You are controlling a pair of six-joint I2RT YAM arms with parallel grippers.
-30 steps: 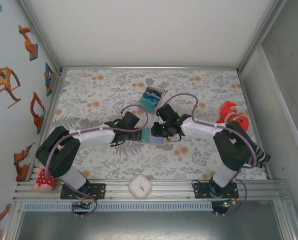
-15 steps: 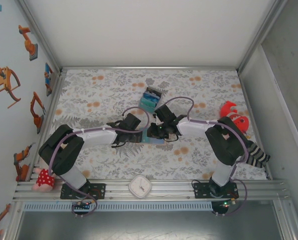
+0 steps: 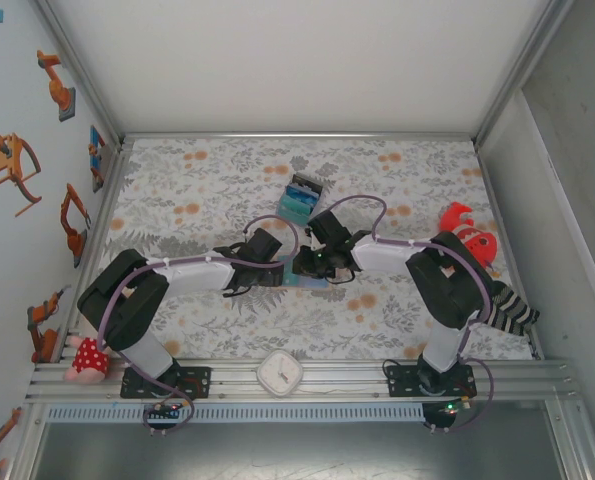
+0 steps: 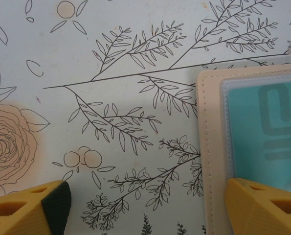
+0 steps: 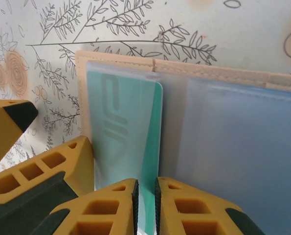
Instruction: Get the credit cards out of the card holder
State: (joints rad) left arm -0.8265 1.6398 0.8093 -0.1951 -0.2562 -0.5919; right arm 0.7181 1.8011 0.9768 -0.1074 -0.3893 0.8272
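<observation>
While the right pincer is slightly open over a teal credit card in the open card holder, the left pincer stands open at its edge.

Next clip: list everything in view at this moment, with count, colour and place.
card holder: one, tan, lying open mid-table
credit card: one, teal, in the holder's clear sleeve
block: one, teal and black, beyond the holder
clock: one, white, near rail
toy: one, red-orange, table's right side
striped item: one, black and white, near right edge
spotted toy: one, red with white dots, near left corner
table cover: one, floral
left claw: open, one finger over the holder's edge
right claw: slightly open at the credit card's edge
</observation>
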